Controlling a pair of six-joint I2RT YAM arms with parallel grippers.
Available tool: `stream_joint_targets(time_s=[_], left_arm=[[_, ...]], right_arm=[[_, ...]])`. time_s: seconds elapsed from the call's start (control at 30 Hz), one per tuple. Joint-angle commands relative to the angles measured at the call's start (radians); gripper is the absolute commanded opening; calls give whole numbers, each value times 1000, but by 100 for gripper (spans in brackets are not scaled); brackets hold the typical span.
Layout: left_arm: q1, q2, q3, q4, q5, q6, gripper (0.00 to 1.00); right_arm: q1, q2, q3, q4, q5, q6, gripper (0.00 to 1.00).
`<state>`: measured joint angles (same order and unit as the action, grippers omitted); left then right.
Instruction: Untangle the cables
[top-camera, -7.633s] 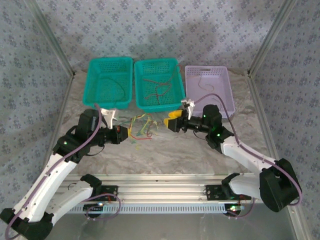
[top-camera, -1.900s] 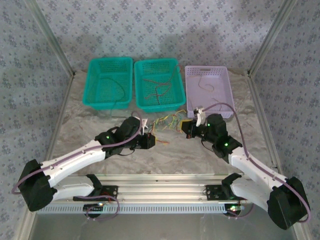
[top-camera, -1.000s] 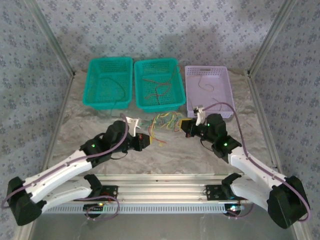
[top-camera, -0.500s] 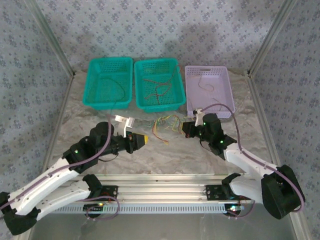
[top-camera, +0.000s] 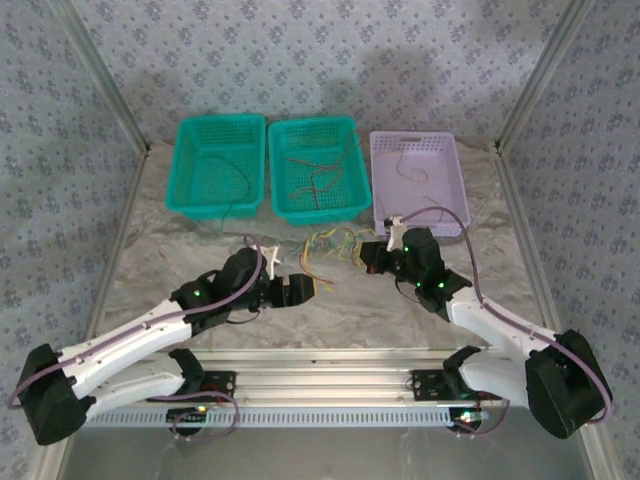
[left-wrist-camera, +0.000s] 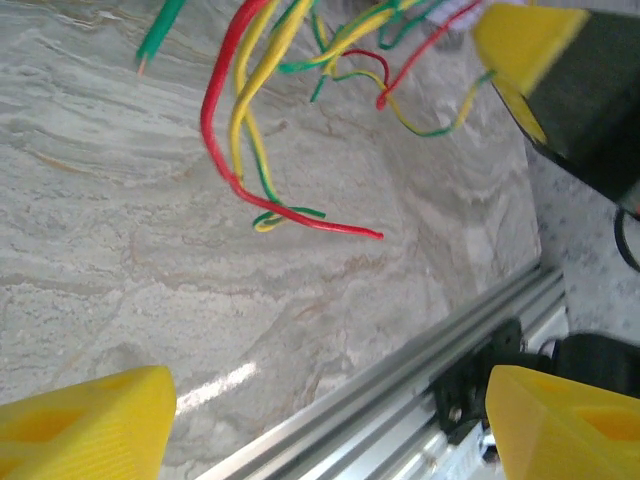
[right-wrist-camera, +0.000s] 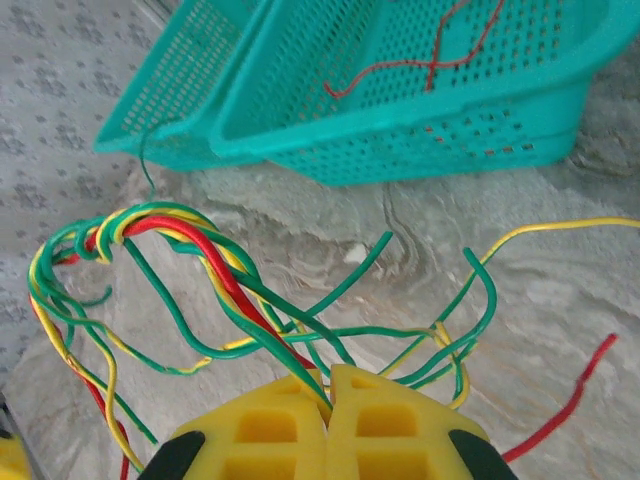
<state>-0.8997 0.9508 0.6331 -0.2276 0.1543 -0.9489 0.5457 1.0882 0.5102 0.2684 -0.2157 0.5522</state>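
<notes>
Framing the marbled grey tabletop (top-camera: 370, 312) (cables (top-camera: 330, 244) mid-table) stand patterned walls (top-camera: 300, 60).

A robot lab test cell: a marble-patterned surface (top-camera: 400, 310) boxed in by patterned cloth walls (top-camera: 330, 60) on metal frame posts (top-camera: 108, 85), two white arms (top-camera: 130, 335) bolted to an aluminium rail (top-camera: 320, 385), and three plastic baskets (top-camera: 222, 120) lined up at the back.

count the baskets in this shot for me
3, in a row along the far side: a teal basket on the left, a second teal basket in the middle, and a lilac basket on the right. None seems hidden.
</notes>
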Motion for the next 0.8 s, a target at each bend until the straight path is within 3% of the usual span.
stream_joint_targets(time_s=[0.0,0.2,0.4,0.77], left_arm=[[-17,31,-14,138,-89,-134,80],[-45,113,-22,220,-158,-250,72],[-53,97,-22,215,-232,-272,66],[-53,143,-13,223,-206,-278,42]], right_arm=[[28,-16,8,101,52,40,0],[73,4,23,122,83,28,0],[89,8,14,133,93,25,0],[110,12,17,134,114,3,0]])
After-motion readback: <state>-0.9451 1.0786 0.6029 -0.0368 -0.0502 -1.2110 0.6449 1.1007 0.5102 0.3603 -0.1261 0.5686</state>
